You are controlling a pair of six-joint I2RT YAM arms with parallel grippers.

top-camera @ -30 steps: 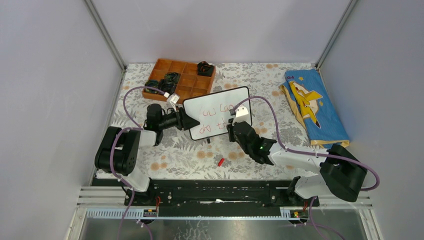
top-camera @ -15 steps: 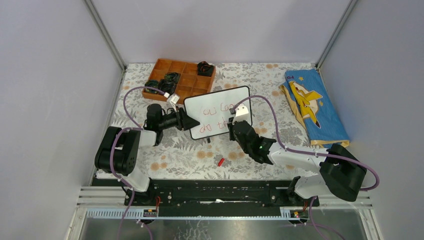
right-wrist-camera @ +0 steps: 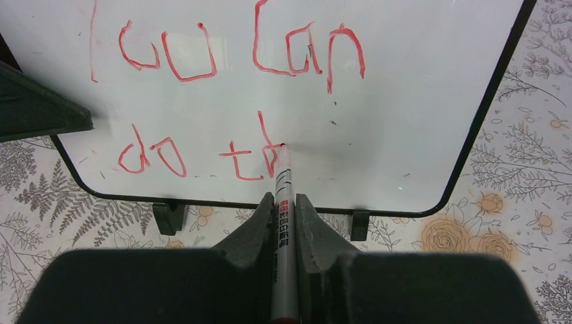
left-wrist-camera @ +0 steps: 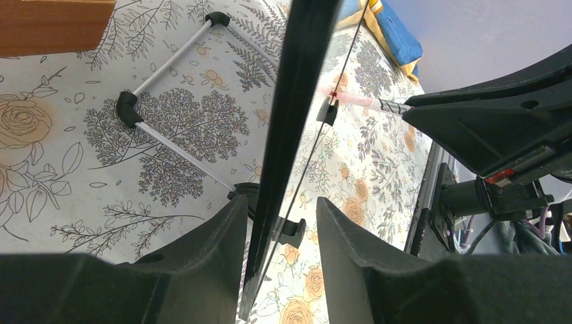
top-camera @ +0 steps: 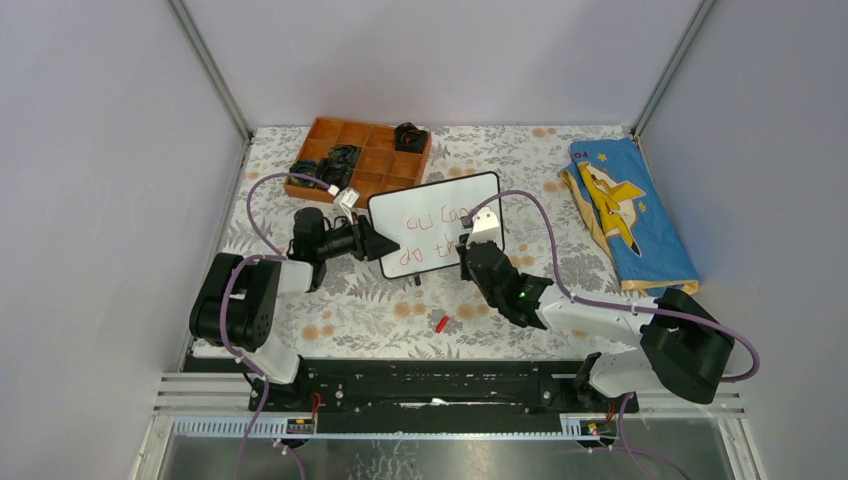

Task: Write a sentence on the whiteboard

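1. My right claw [right-wrist-camera: 284, 199] is closed tight on a marker [right-wrist-camera: 282, 177], whose tip touches the whiteboard [right-wrist-camera: 411, 101] at the top of the last red stroke.
2. The sentence [right-wrist-camera: 192, 77] runs in thin red letters over two lines: the upper reads roughly "You Can", the lower "do th", with the marker tip resting on the "h".
3. The whiteboard [top-camera: 435, 225] stands tilted on its small black feet near the middle of the flower-patterned bench [top-camera: 380, 310], between my two arms, its written face turned toward my right arm.
4. My left claw [left-wrist-camera: 280, 209] straddles the board's left edge, its fingers partly apart with the black frame running between them; from this close angle I cannot tell whether they pinch the frame or only bracket it.
5. Seen from above, my left claw [top-camera: 385, 243] meets the board from the left and my right claw [top-camera: 468, 248] from the near right.
6. An orange compartment tray [top-camera: 360, 155] sits just behind the board, a blue cloth [top-camera: 630, 210] lies well apart at the right, and a small red piece [top-camera: 441, 323], possibly a cap, lies on the bench near my arms.
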